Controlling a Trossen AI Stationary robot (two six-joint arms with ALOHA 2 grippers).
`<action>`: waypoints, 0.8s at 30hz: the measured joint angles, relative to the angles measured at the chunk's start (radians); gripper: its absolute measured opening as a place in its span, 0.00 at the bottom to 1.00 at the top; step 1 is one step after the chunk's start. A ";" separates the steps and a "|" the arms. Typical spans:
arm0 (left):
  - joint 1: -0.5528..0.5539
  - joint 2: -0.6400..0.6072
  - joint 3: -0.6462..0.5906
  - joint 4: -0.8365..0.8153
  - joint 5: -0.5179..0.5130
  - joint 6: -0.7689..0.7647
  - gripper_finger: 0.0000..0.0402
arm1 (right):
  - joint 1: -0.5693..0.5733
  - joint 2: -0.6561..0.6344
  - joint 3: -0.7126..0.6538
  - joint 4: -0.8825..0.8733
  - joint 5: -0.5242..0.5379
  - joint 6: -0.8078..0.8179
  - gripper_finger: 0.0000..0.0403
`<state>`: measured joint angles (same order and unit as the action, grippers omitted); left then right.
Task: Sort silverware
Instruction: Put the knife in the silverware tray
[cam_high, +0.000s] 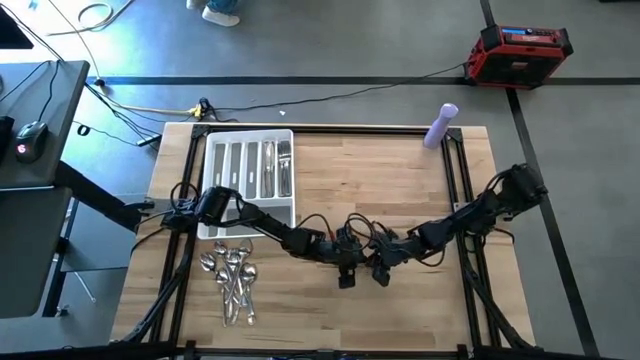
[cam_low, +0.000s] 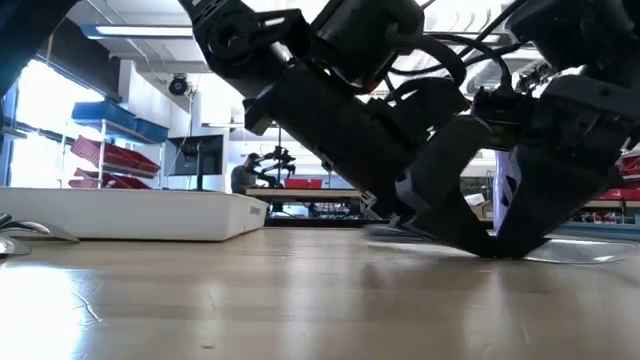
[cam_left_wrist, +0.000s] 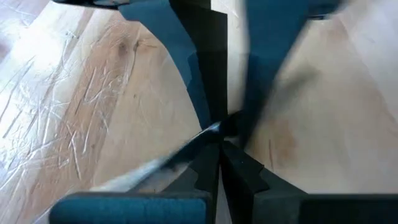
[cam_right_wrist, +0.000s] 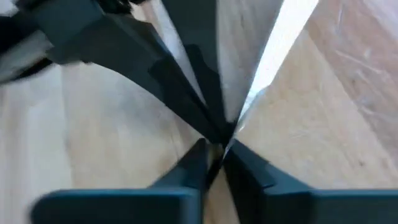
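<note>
Both arms are bunched up together in the middle of the wooden table (cam_high: 400, 190), down near its front half. The left gripper (cam_high: 346, 279) and the right gripper (cam_high: 381, 276) sit just beside each other with their tips down at the wood.

In the left wrist view the left gripper (cam_left_wrist: 219, 140) has its fingers pinched together, and a thin silver piece (cam_left_wrist: 168, 158), most likely a knife, runs right into the spot where the tips meet. It looks clamped there, but it's blurry, so hard to call which utensil it really is. The right wrist view shows the right gripper (cam_right_wrist: 219, 144) with its fingers brought together too, and a bright shiny strip (cam_right_wrist: 273, 53) reaches its tips, with the other arm's dark fingers crossing in at the same spot. Can't tell whether the right one actually has a hold on the metal or is just touching it.

From table height, the two dark grippers lean into each other low over the wood, and a flat silver piece (cam_low: 580, 258) lies on the table under them.

The rest of the silverware is split up. A pile of spoons (cam_high: 232, 280) lies loose on the table near the front left. A white tray (cam_high: 212, 175) sits at the back left, behind the pile, with a few utensils (cam_high: 280, 170) in its right-hand slots.

A purple bottle (cam_high: 441, 126) stands at the back edge, well apart from everything.
</note>
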<state>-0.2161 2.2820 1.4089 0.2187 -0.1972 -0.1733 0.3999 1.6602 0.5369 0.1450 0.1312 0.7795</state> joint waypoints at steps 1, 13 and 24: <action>-0.001 -0.014 0.000 -0.023 0.002 0.009 0.00 | -0.001 0.002 0.009 -0.016 0.004 -0.016 0.03; -0.053 -0.178 0.001 -0.297 -0.045 0.134 0.09 | 0.049 0.010 0.104 -0.197 0.105 -0.169 0.00; -0.024 -0.122 -0.045 -0.345 -0.007 0.096 0.31 | 0.068 0.011 0.141 -0.264 0.151 -0.179 0.00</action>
<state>-0.2399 2.1599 1.3640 -0.1258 -0.2047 -0.0774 0.4675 1.6711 0.6781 -0.1187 0.2818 0.6003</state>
